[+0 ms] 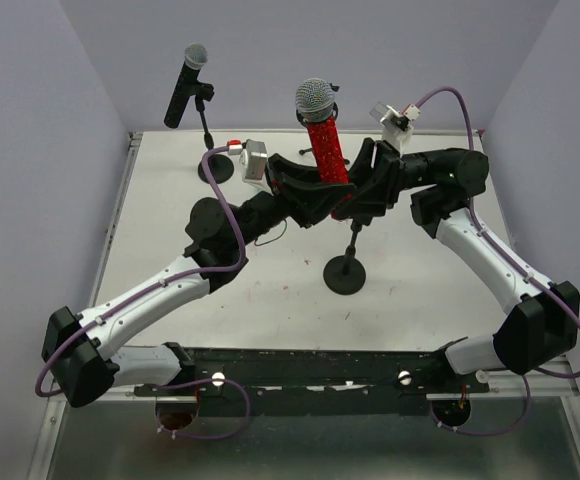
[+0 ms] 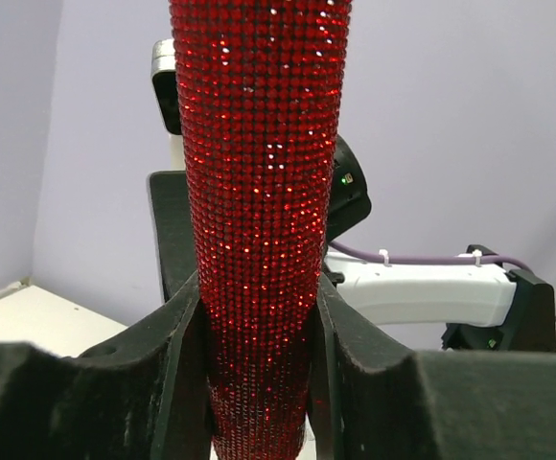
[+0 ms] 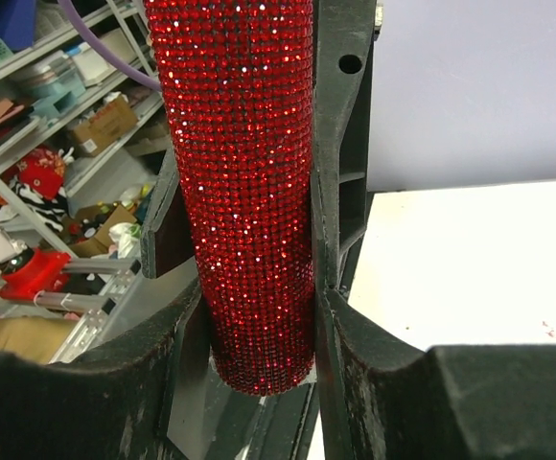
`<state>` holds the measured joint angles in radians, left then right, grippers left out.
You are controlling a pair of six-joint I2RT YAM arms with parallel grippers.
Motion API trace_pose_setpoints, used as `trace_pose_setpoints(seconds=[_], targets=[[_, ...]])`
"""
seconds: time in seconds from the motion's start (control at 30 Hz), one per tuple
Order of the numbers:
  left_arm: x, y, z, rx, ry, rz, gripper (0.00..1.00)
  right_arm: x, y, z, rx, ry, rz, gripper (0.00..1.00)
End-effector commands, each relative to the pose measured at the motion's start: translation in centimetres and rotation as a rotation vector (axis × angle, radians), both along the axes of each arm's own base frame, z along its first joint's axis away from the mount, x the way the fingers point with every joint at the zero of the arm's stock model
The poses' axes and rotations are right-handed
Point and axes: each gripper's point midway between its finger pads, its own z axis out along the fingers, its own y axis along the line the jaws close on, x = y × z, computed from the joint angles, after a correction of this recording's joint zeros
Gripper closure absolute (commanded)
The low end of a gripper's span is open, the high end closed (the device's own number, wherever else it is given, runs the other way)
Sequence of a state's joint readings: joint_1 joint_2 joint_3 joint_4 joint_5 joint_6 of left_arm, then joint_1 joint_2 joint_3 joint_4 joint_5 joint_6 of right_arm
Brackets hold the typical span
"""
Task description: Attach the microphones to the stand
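My left arm (image 1: 150, 295) and right arm (image 1: 490, 250) have white links with black joints; a purple cable (image 1: 232, 215) runs along each. My fingers (image 2: 177, 364) are black.

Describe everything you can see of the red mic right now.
The red mic has a tapering body covered in small glittering red studs and a round silver mesh head. It stands nearly upright, head up, lifted off the table above the near stand. The right gripper is opening around its lower body while the left gripper clamps it, fingers pressing on opposite sides. Its bottom end shows no cable.
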<state>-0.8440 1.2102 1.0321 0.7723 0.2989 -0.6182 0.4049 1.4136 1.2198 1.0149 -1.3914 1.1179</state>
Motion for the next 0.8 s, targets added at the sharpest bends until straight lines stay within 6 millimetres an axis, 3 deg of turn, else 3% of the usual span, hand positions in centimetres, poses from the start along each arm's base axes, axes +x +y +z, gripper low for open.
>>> trace_pose_setpoints(seconds=[0.0, 0.1, 0.27, 0.4, 0.57, 0.77], targets=[[-1.7, 1.4, 2.3, -0.033, -0.078, -0.011, 1.0, 0.4, 0.1, -0.7, 0.0, -0.012, -0.02, 0.4], [-2.3, 2.4, 2.5, 0.006, -0.088, -0.042, 1.0, 0.0, -0.1, -1.3, -0.022, -0.061, 0.001, 0.01], [-3.0, 5.4, 1.5, 0.14, -0.104, -0.064, 1.0, 0.7, -2.0, -1.7, -0.06, -0.151, 0.002, 0.0], [-3.3, 7.5, -1.5, 0.32, -0.113, -0.026, 1.0, 3.0, -5.3, -1.4, -0.078, -0.224, -0.092, 0.0], [-3.2, 9.5, -6.6, 0.518, -0.098, 0.019, 1.0, 6.9, -9.1, -2.8, -0.093, -0.254, -0.244, 0.0], [-3.0, 10.6, -9.9, 0.582, -0.123, 0.05, 1.0, 13.5, -12.6, -5.5, -0.072, -0.166, -0.458, 0.0]])
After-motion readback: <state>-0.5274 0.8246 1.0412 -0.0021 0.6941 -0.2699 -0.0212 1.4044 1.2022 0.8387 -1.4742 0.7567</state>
